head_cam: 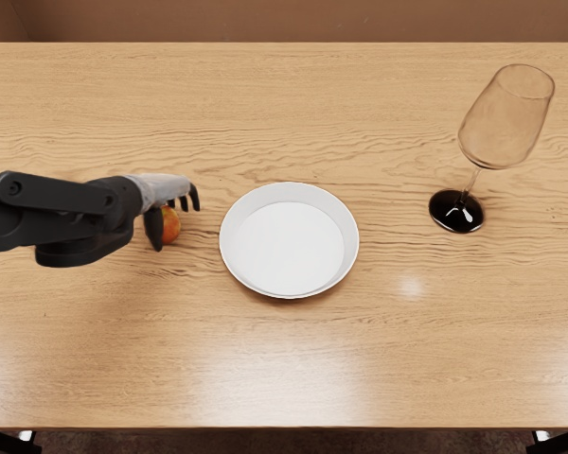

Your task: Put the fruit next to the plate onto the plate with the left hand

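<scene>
A small orange-red fruit (pixel 172 224) lies on the table just left of a white plate (pixel 333 216), which is bare inside. My left hand (pixel 171 213) comes in from the left edge and hovers over the fruit. Its thumb hangs down on the fruit's left side and the other fingers (pixel 189 200) curl above its far side. Most of the fruit is hidden under the hand, and I cannot tell whether the fingers touch it. The fruit still rests on the table. The right arm is out of view.
A wine glass (pixel 500 118) with a dark foot (pixel 456 211) stands at the right of the wooden table (pixel 284 369), well away from the plate.
</scene>
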